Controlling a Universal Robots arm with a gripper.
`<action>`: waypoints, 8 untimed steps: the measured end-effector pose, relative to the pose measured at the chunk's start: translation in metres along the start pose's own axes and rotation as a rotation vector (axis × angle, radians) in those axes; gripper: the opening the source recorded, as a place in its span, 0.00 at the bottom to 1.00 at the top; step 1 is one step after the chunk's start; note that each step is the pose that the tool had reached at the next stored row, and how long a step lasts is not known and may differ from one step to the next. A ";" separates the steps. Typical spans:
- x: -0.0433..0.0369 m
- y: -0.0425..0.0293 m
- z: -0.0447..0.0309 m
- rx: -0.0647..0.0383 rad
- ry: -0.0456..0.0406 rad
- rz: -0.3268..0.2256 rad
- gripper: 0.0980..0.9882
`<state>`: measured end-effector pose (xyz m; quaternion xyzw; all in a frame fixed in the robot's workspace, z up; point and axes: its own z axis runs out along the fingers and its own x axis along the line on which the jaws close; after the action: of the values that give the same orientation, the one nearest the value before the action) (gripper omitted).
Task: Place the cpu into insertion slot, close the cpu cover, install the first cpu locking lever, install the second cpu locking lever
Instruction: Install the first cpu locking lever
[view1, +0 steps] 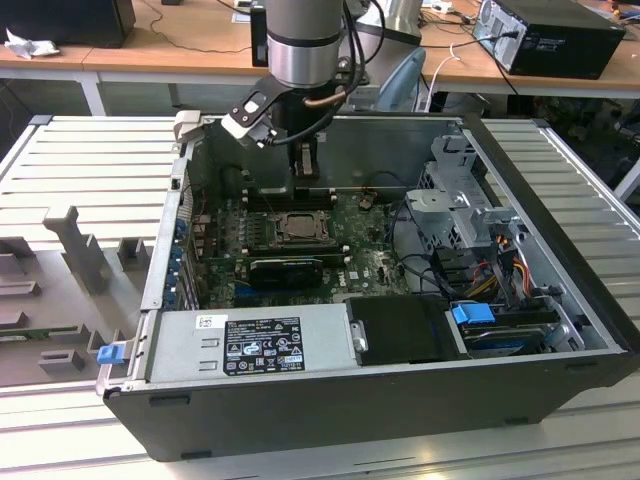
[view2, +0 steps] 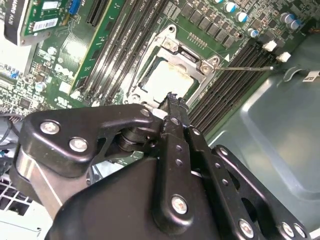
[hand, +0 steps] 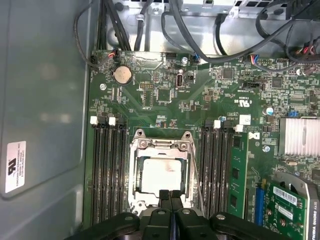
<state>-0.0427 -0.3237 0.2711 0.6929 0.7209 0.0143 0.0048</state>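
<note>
cpu cover (view1: 298, 228) down, fingers (view1: 305, 160) pinched together at its 12 o'clock in the exterior view, guessing lever step, wants a precise push.

My arm (view1: 305, 40) hangs vertically at the far side. Its gripper (hand: 170, 196) points straight down, fingers (hand: 164, 201) pressed together, gripping nothing.

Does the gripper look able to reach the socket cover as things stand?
Likely yes. The gripper, shut and empty, hangs just above the cover lying around the chip. Nothing stands between them, and the memory slots beside it sit low.
</note>
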 end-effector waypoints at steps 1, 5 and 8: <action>0.0000 0.0000 0.0000 0.000 0.0000 -0.010 0.01; 0.0000 -0.0001 0.0000 0.002 0.0030 -0.133 0.01; 0.0000 -0.0002 0.0001 0.002 0.0045 -0.182 0.01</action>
<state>-0.0429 -0.3237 0.2710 0.6243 0.7810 0.0145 0.0036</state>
